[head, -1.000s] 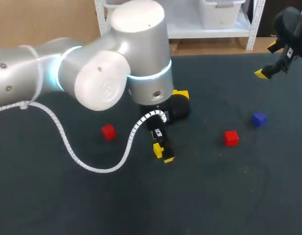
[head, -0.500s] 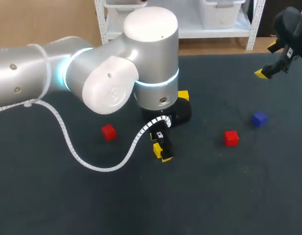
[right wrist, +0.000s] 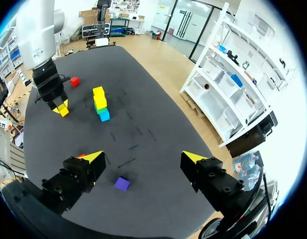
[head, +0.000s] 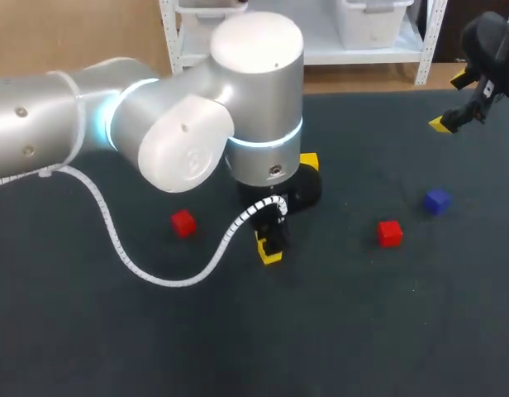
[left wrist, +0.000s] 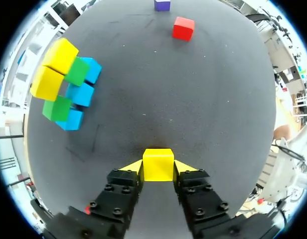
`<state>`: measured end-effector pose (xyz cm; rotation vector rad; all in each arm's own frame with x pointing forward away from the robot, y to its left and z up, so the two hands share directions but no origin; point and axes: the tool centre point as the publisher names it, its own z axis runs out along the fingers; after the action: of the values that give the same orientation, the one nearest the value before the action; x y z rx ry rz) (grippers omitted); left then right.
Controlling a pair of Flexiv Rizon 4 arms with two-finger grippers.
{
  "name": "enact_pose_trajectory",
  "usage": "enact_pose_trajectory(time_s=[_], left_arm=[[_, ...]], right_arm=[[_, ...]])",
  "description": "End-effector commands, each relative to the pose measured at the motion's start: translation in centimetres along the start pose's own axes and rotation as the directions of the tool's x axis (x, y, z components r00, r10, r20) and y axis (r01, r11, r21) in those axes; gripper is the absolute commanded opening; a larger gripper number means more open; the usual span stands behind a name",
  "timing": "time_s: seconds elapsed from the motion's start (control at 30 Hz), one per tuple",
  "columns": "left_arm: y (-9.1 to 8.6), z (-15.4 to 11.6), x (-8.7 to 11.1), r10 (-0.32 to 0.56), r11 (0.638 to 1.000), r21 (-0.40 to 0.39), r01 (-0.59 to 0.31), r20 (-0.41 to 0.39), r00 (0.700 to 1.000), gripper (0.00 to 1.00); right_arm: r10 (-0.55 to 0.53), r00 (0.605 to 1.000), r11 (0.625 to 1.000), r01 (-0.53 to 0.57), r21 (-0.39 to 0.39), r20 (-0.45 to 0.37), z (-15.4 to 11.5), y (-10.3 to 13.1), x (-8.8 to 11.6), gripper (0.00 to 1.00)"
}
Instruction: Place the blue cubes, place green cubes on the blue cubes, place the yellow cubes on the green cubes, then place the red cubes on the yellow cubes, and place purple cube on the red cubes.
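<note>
— What does the left gripper (left wrist: pixel 158 169) hold?
— Its jaws are clenched on a yellow cube (left wrist: pixel 158 160), one finger on each side, down close to the dark table (left wrist: pixel 208 99).
— And ahead of it?
— To one side, one structure: a row of three blue cubes, two green on them, then two yellow. Farther ahead are a red cube (left wrist: pixel 183 28) and a purple cube (left wrist: pixel 162 5).
— The right gripper (right wrist: pixel 142 158)?
— Its jaws are spread wide and grasp nothing. It hangs above the table, and the purple cube lies under it.

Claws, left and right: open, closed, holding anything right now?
Left claw: closed on the yellow cube.
Right claw: open, holding nothing.
</note>
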<state>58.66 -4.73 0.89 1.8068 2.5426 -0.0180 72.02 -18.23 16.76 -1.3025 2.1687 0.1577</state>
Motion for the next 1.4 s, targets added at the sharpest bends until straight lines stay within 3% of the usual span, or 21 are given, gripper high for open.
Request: enact_pose_trajectory(time_s=[0.03,0.27,0.4,1.07,1.4], left_arm=[[1.4,-2.8,0.8,0.03,0.999,-0.029,-0.03,-0.006,1.0,0.0],[4.3,-7.2,1.5,0.086,0.993,-0.083,-0.086,-0.006,0.996,0.0],[5.8,-8.4,1.2,0.116,0.987,-0.114,-0.115,-0.006,0.993,0.0],[10.8,-8.1,-3.3,0.244,0.96,-0.123,-0.252,-0.076,0.967,0.0],[12.8,-7.9,-4.4,0.244,0.961,-0.111,-0.253,-0.082,0.966,0.0]], right_arm=[[0.001,1.0,1.0,-0.001,0.003,0.0,0.1,0.1,0.0,1.0],[0.001,1.0,1.0,-0.001,0.003,0.0,0.1,0.1,0.0,1.0],[0.001,1.0,1.0,-0.001,0.003,0.0,0.1,0.1,0.0,1.0],[0.001,1.0,1.0,-0.001,0.003,0.0,0.1,0.1,0.0,1.0],[0.001,1.0,1.0,-0.001,0.003,0.0,0.1,0.1,0.0,1.0]])
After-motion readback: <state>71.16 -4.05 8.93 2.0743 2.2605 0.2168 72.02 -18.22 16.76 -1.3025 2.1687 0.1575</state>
